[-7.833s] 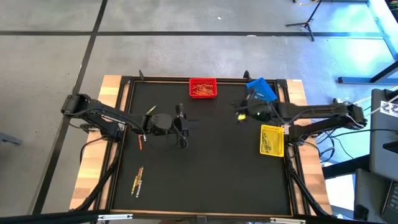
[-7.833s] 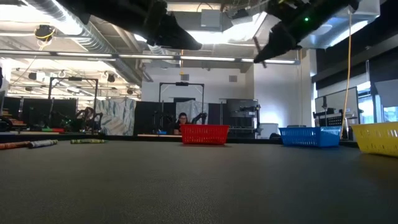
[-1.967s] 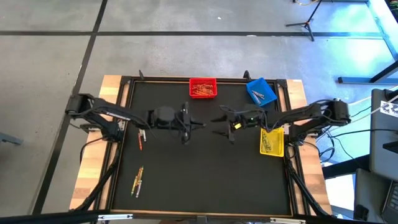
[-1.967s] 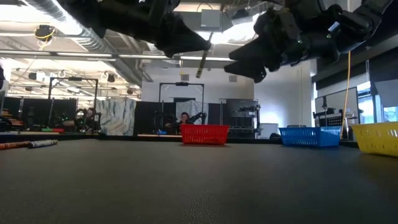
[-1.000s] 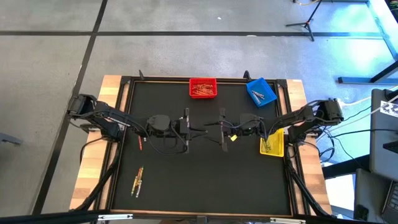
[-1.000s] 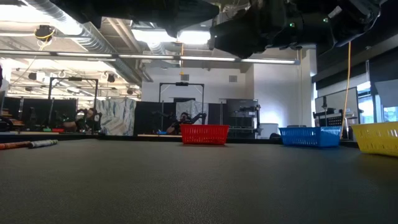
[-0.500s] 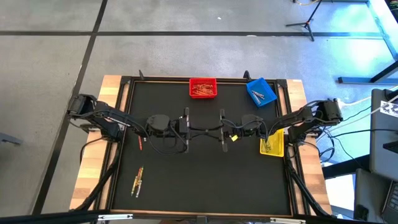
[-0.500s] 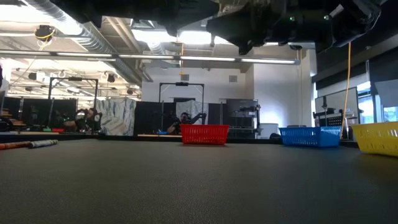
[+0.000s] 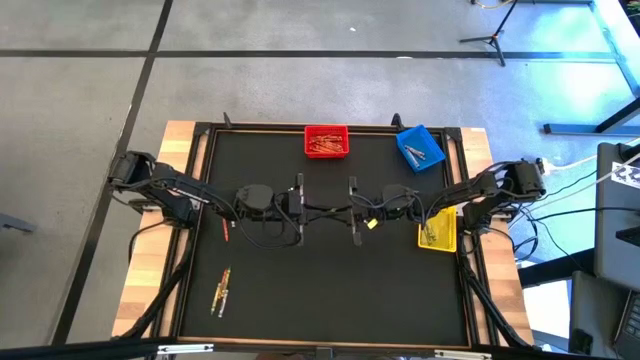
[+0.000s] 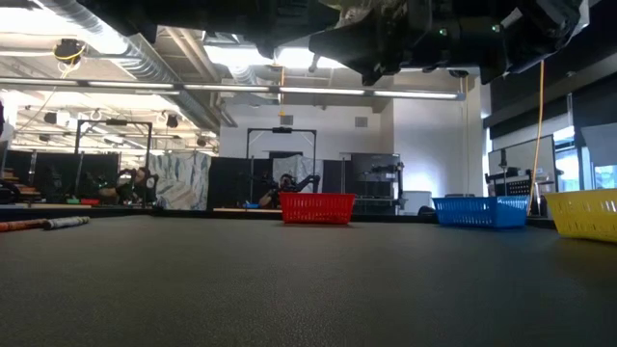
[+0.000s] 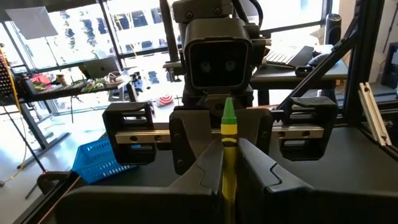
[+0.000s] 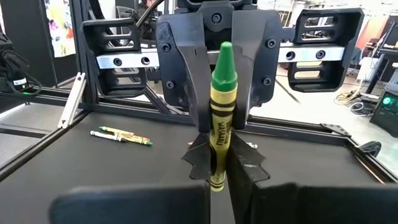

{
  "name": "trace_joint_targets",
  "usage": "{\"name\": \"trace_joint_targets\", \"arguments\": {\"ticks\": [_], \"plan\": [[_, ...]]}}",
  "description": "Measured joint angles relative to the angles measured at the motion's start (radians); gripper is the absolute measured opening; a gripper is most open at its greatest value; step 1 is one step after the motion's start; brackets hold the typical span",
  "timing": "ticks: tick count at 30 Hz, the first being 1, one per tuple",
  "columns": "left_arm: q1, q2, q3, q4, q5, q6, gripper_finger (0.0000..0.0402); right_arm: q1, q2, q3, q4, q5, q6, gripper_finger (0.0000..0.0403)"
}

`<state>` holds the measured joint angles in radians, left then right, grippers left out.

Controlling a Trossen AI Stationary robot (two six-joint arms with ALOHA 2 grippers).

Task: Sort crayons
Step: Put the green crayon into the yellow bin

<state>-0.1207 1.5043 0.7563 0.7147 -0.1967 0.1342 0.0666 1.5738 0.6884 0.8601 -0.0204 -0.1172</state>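
Observation:
One crayon [image 12: 221, 106], with a green tip and a yellow-green wrapper, stands upright in the air over the middle of the table. My left gripper [image 9: 321, 210] and my right gripper [image 9: 336, 210] meet there nose to nose, both level and both shut on it. More crayons lie flat on the mat at the table's left [image 9: 225, 226], near its left front [image 9: 221, 290], and in the right wrist view [image 12: 121, 135]. In the low view both grippers are dark shapes at the top and the crayon does not show. My left gripper pinches the crayon's lower part [image 11: 226, 167] between its two fingers, coming level from the table's left, fingers across the stick. The crayon stands upright, tip up, clear of the table. My right gripper pinches the crayon's lower end [image 12: 215, 169] between its two fingers, coming level from the table's right, just in front of the left fingertips [image 12: 198, 155]. The green tip [image 12: 224, 57] rises well above both holds.
A red bin [image 9: 326, 141] with crayons stands at the far edge, a blue bin [image 9: 420, 146] at the far right, and a yellow bin [image 9: 437, 226] at the right under my right arm. The black mat's near half [image 9: 330, 300] is bare but for the crayons toward its left front.
My right gripper has shut on the crayon that my left gripper holds up. The left gripper and the crayon have kept still.

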Motion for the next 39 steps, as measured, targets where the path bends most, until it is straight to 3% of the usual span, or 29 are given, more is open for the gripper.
{"name": "trace_joint_targets", "arguments": {"ticks": [13,18,21,25,30,34,39], "plan": [[0.000,0.000,0.000,-0.015,-0.002,-0.009,0.0019,0.000,-0.001,0.001,-0.025,0.002,-0.026,0.0013],[-0.006,-0.026,0.001,-0.061,0.005,0.006,0.0056,0.000,-0.001,0.002,-0.036,0.014,-0.026,0.0018],[-0.013,-0.069,0.002,-0.146,0.015,0.007,0.0083,0.024,-0.025,0.002,-0.095,0.109,-0.064,0.0021],[-0.020,-0.136,0.002,-0.275,0.010,0.007,0.0102,0.079,-0.117,0.002,-0.251,0.308,-0.143,0.0016],[-0.026,-0.166,0.002,-0.353,0.005,-0.001,0.0105,0.156,-0.283,0.002,-0.564,0.492,-0.099,0.0023],[-0.026,-0.166,0.002,-0.365,-0.004,-0.010,0.0105,0.191,-0.438,0.002,-0.860,0.534,0.066,0.0023],[-0.026,-0.165,0.002,-0.365,-0.051,-0.038,0.0105,0.211,-0.604,0.002,-1.228,0.505,0.361,0.0024]]}}
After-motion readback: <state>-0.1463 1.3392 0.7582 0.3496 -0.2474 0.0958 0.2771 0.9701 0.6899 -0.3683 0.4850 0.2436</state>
